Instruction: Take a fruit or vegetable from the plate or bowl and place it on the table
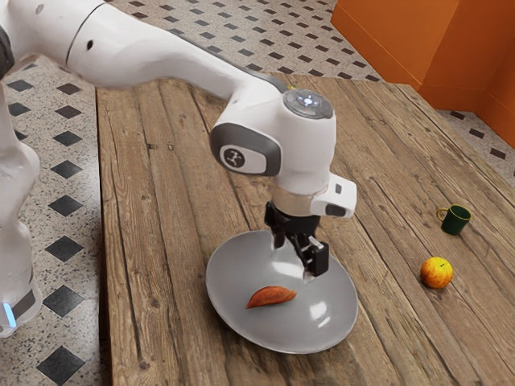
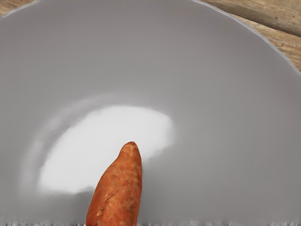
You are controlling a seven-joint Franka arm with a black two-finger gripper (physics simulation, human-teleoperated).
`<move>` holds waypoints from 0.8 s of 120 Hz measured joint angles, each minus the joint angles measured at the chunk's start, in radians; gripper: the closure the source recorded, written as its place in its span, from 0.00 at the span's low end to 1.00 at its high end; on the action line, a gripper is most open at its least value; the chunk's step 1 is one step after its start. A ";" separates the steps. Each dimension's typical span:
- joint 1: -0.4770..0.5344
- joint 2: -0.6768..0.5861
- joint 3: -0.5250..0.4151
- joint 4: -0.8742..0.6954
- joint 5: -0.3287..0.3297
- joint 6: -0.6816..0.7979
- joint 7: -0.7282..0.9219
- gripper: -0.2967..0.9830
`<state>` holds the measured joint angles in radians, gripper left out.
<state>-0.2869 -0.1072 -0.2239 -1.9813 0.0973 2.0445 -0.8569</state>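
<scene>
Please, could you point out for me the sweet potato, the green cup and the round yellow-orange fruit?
Sweet potato (image 2: 117,192): wrist view, middle of its skin.
Green cup (image 1: 455,221): exterior view, outer wall.
Yellow-orange fruit (image 1: 436,273): exterior view, middle.

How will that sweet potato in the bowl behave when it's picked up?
The sweet potato looks solid, so probably stiff. Its tapered ends might slip if pinched there. Nudged, it could slide on the glossy bowl.

Bright light; white glare on grey plate (image 1: 233,277); faint shadows
</scene>
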 joint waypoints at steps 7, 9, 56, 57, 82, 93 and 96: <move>0.001 -0.003 -0.001 -0.026 -0.002 -0.013 -0.005 0.23; 0.002 -0.003 -0.001 -0.032 -0.004 -0.016 -0.007 0.23; 0.003 0.007 -0.015 -0.135 -0.022 0.038 -0.037 0.23; 0.003 0.008 -0.016 -0.135 -0.021 0.040 -0.037 0.23; 0.011 0.039 -0.020 -0.137 -0.016 0.074 -0.047 0.23; 0.013 0.054 -0.019 -0.138 -0.011 0.093 -0.051 0.23; 0.014 0.056 -0.019 -0.138 -0.011 0.098 -0.052 0.23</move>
<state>-0.2731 -0.0512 -0.2431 -2.1188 0.0868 2.1421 -0.9087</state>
